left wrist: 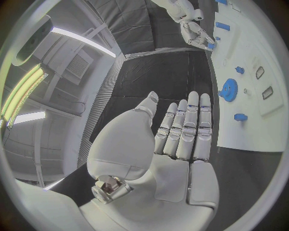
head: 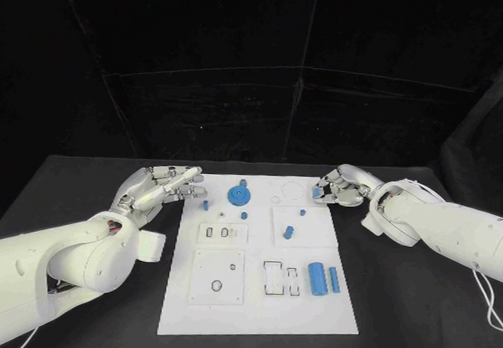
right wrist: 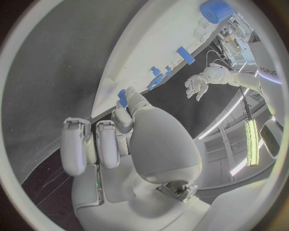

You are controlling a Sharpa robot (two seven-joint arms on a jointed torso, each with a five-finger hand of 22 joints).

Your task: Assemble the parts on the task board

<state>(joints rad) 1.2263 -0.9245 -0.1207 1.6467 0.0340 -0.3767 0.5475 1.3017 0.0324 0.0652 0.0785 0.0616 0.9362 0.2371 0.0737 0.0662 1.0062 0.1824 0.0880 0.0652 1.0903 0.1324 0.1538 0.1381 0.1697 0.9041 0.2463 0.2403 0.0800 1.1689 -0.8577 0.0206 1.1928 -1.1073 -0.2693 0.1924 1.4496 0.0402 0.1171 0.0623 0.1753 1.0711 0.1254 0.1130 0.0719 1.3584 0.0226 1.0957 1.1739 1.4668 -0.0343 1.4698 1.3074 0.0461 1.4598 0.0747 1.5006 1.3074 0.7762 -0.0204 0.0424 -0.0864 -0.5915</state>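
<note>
The white task board (head: 257,300) lies in the middle of the table. On it are a blue gear (head: 240,195), a blue cylinder (head: 317,278) and a blue bar (head: 334,280), plus small blue pegs (head: 287,232). My right hand (head: 342,186) hovers at the board's far right corner, its fingers curled, and pinches a small blue part (head: 319,194), which sits at the fingertips in the right wrist view (right wrist: 122,97). My left hand (head: 166,187) is beside the board's far left edge, fingers stretched out and holding nothing (left wrist: 183,130).
The board has rectangular and oval cut-outs (head: 278,279) near its front. A small blue peg (head: 205,205) stands close to my left hand's fingertips. Black table (head: 425,324) surrounds the board on both sides.
</note>
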